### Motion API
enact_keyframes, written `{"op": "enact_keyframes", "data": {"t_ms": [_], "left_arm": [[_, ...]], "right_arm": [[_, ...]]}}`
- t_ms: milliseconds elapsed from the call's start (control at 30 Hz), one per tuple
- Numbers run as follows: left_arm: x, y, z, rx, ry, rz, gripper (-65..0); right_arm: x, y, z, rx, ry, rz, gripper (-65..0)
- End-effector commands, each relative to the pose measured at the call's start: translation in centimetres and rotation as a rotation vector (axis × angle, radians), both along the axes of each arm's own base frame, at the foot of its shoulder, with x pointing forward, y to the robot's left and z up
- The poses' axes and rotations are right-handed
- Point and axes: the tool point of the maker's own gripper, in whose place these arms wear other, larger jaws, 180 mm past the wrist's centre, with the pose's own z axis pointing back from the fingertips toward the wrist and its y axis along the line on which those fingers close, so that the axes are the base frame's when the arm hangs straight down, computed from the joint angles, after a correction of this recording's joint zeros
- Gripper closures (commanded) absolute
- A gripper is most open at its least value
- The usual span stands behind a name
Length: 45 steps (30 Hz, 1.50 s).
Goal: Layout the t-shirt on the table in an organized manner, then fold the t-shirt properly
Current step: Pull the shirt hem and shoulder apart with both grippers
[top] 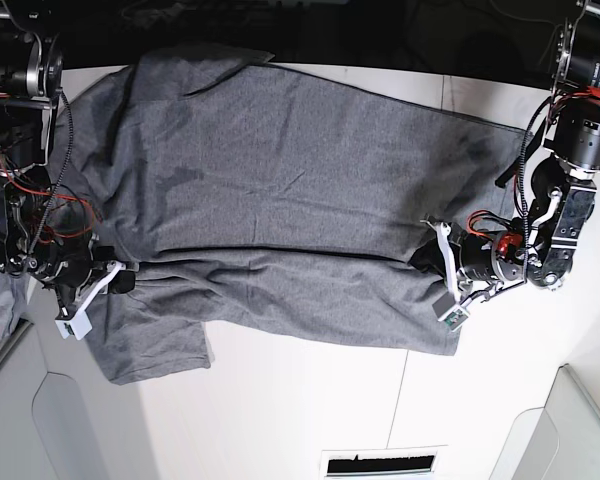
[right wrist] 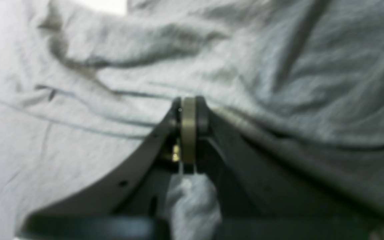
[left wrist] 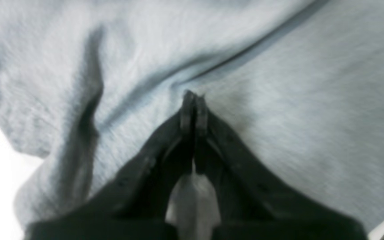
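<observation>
Base: both tools (top: 427, 262) pinch t-shirt (top: 280, 190)

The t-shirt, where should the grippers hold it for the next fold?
Hold the t-shirt at the two ends of its crosswise crease, where left gripper and right gripper are pinched on it, each coming from its own side; that line spans the shirt.

A close, blurred view is given along the right tool (right wrist: 188, 110), whose two dark fingers (right wrist: 201, 115) are pressed together with a pale strip between them. A bunch of grey cloth is seen pinched between the fingers, bulging out below them. The rest of the frame is filled by the t-shirt (right wrist: 78, 110), heather grey, rumpled into long folds and creases. A sliver of white worktop (right wrist: 103, 6) is glimpsed at the top edge.
</observation>
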Motion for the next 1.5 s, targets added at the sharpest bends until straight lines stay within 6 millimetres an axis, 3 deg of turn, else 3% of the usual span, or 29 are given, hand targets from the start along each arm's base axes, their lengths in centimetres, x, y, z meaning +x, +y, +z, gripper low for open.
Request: {"op": "enact_keyframes", "data": {"t_ms": [0,100,233,500,633,833,967,1233,1467], "left_arm": [[1.1,0.0,2.4,-0.031,-0.065,-0.01,0.0],[-0.4,0.6,3.5,-0.048,-0.081,-0.032,0.0],[-2.6,1.5,2.6,-0.017,-0.054,-0.049,0.0],[-6.3,2.5,-1.3,0.005,0.047,-0.031,0.0],[-7.5,2.3,-2.2,-0.003,0.071,-0.029,0.0],[-7.8,1.6,-2.7,-0.013,0.089,-0.027,0.0],[-7.9,1.1,-2.8,-0.021,0.095,-0.028,0.0],[-8.0,0.6,-2.9,-0.033,0.102,-0.026,0.0],[-8.5,-0.6,-2.2,-0.128,0.155,-0.006,0.0]], "right_arm": [[0.5,-1.2,1.6,-0.006,-0.041,-0.007,0.0],[-1.9,-1.7,1.8,-0.008,-0.047,-0.008,0.0],[-5.2,-2.9,2.1,-0.041,-0.067,-0.023,0.0],[-12.0,-3.6,-2.5,-0.046,0.076,-0.034,0.0],[-13.6,-4.4,-4.2,-0.085,0.108,-0.044,0.0],[-12.1,-5.6,-5.5,-0.07,0.108,-0.102,0.0],[-9.3,-5.9,-5.6,-0.028,0.112,-0.145,0.0],[-2.6,-6.4,-2.4,-0.005,0.02,-0.179,0.0],[0.5,-6.4,0.3,0.008,-0.046,-0.182,0.0]]}}
